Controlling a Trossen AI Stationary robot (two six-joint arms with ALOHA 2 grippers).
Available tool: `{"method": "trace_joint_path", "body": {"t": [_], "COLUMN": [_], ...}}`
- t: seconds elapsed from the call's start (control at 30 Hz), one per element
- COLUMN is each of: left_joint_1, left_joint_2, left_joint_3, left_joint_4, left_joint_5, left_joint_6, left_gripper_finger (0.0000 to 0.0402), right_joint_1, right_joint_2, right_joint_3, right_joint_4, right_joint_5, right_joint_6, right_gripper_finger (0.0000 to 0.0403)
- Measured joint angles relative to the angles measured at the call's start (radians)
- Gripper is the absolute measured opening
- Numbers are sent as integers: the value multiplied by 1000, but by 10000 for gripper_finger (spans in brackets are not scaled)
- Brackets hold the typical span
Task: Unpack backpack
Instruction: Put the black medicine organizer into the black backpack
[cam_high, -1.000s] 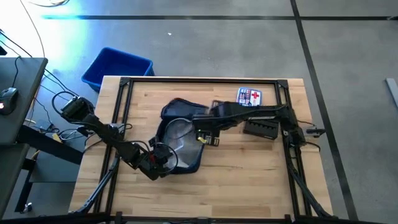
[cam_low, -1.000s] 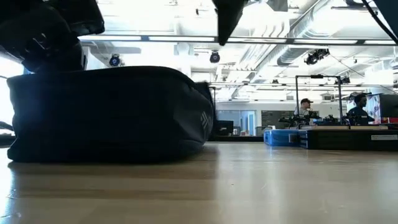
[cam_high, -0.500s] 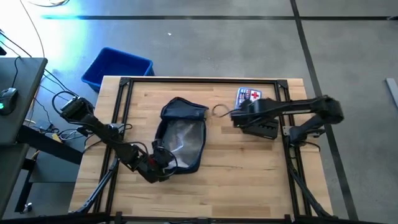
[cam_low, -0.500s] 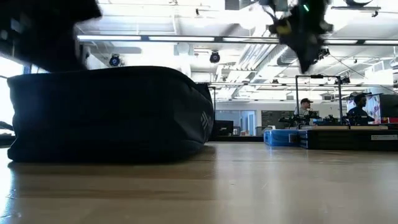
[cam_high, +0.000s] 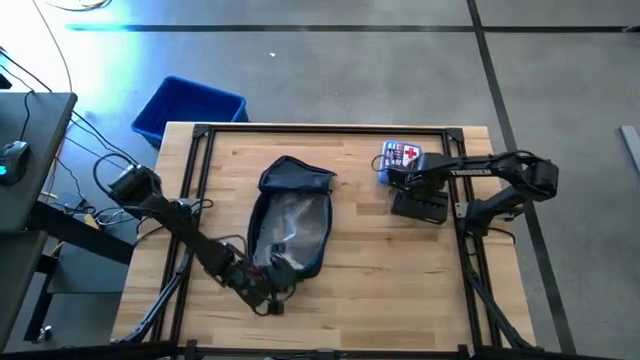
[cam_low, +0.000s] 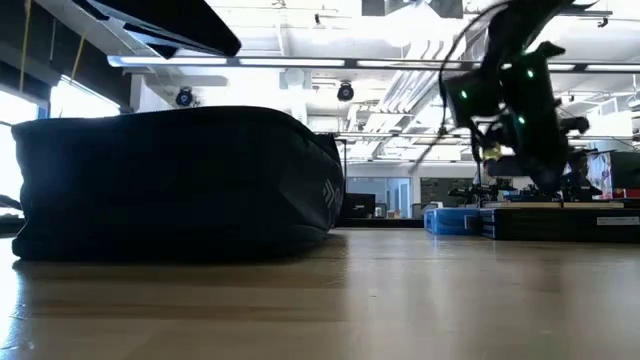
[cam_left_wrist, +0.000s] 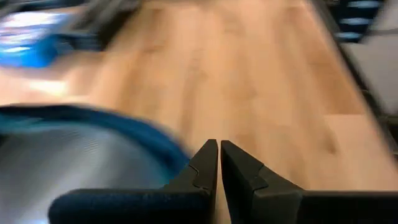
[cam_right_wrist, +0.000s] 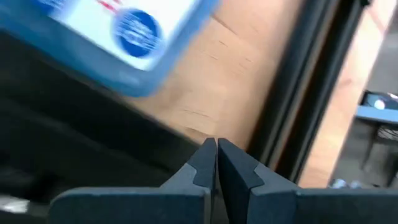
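The dark navy backpack lies flat on its back at the middle of the table, its opening up and a clear pouch showing inside; in the low view it is a dark mound. My left gripper is shut just off the backpack's near end, with bare wood ahead of it and the bag's blue edge beside it. My right gripper is shut at the far right, low beside a blue and white box, nothing between its fingers.
A flat black object lies near the right gripper, next to the blue and white box. Black frame rails run along the table's edges. A bright blue bin stands on the floor beyond the far left corner. People sit far off.
My right gripper has swung from over the backpack's opening toward the table's right edge and come down beside the blue and white box, rolling as it went. My left gripper has drawn back from the backpack's near end toward the near edge. The bag's near part looks no narrower now.
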Motion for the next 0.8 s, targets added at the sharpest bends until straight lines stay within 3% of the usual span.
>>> {"method": "trace_joint_path", "body": {"t": [0.17,0.3,0.6,0.8], "left_joint_1": [21,39,55,71], "left_joint_2": [145,229,283,302], "left_joint_3": [23,109,203,203], "left_joint_4": [201,142,53,58], "left_joint_5": [94,150,149,148], "left_joint_6": [81,105,131,127], "left_gripper_finger": [0,0,0,0], "right_joint_1": [-17,9,173,314], "right_joint_2": [0,-2,-1,-1], "right_joint_3": [-98,-139,-106,-102], "right_joint_4": [75,106,223,533], "right_joint_5": [1,-30,-343,-465], "right_joint_6": [-27,-34,-11,79], "right_gripper_finger": [0,0,0,0]}}
